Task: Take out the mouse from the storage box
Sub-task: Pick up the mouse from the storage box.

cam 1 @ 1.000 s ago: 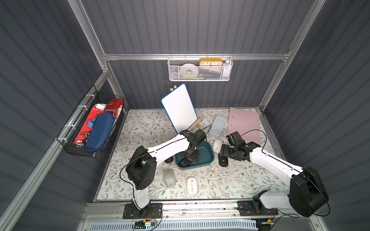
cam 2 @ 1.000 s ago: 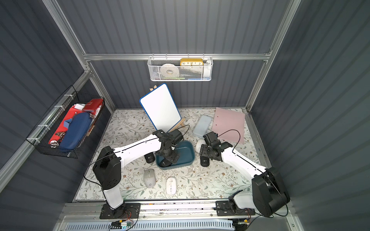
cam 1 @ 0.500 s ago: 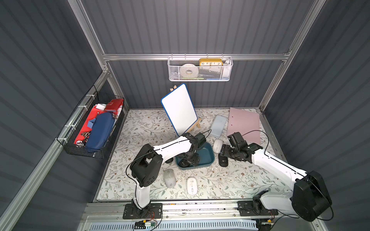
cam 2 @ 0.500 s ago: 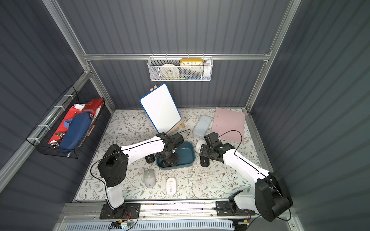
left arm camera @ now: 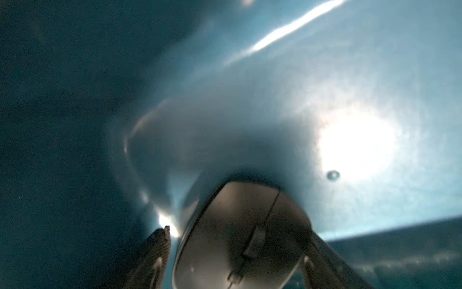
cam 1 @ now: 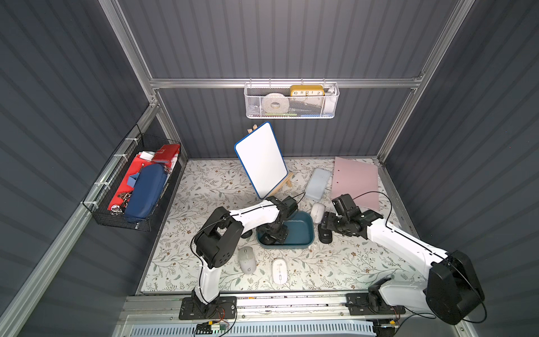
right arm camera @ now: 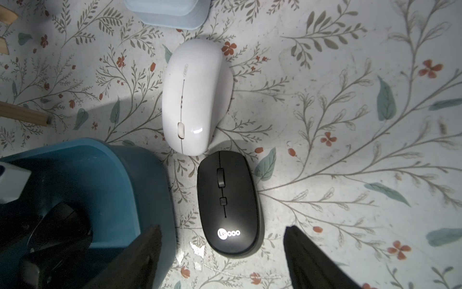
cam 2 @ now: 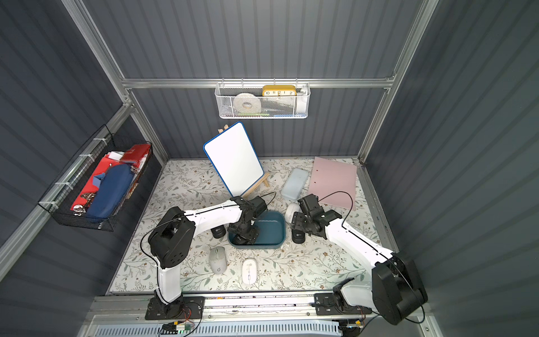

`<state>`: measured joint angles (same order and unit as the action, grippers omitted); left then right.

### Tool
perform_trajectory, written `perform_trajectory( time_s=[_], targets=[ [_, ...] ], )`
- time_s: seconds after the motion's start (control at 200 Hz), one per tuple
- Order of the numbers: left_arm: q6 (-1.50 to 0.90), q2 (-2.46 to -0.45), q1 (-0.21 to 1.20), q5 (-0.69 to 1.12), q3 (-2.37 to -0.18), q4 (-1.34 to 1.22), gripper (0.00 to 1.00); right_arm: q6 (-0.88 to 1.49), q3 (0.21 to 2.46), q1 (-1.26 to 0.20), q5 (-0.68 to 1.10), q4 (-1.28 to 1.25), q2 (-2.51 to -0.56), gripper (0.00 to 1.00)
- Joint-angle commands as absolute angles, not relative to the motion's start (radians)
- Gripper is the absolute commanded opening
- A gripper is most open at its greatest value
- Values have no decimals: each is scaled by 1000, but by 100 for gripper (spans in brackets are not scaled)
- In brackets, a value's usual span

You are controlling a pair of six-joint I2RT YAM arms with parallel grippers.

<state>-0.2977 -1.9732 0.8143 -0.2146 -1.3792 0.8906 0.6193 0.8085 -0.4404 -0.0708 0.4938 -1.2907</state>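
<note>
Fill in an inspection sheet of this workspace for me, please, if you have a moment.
Surface: floral mat, flat.
Job's things: storage box on the mat; a dark mouse lies inside.
Clutter: rounded white mouse and black mouse beside the box; grey mouse and slim white mouse in front; whiteboard, pale blue case, pink folder behind.
Grippers: left gripper in the box, fingers flanking the dark mouse, a gap at one; right gripper open above the black mouse, not touching.
Cables: left cable and right cable, black, loop at the wrists.
Surroundings: white mesh basket on the back wall, black wire basket on the side wall, both filled.
</note>
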Motion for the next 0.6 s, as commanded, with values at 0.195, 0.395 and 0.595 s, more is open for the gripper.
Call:
perform_trajectory(
  time_s=[0.195,0.395,0.595],
  targets=[
    [-321,-1990,752,-298,-1404,804,77,632,790,-443,-76,512,-1271,81],
    [-321,-1934,750,-257,-1425,750,77,635,784,-443,-70,516,-1262,81],
    [-318,-1897,749,-227,-1359,771,83,637,779,-442,-68,514,-1263,81]
  ],
)
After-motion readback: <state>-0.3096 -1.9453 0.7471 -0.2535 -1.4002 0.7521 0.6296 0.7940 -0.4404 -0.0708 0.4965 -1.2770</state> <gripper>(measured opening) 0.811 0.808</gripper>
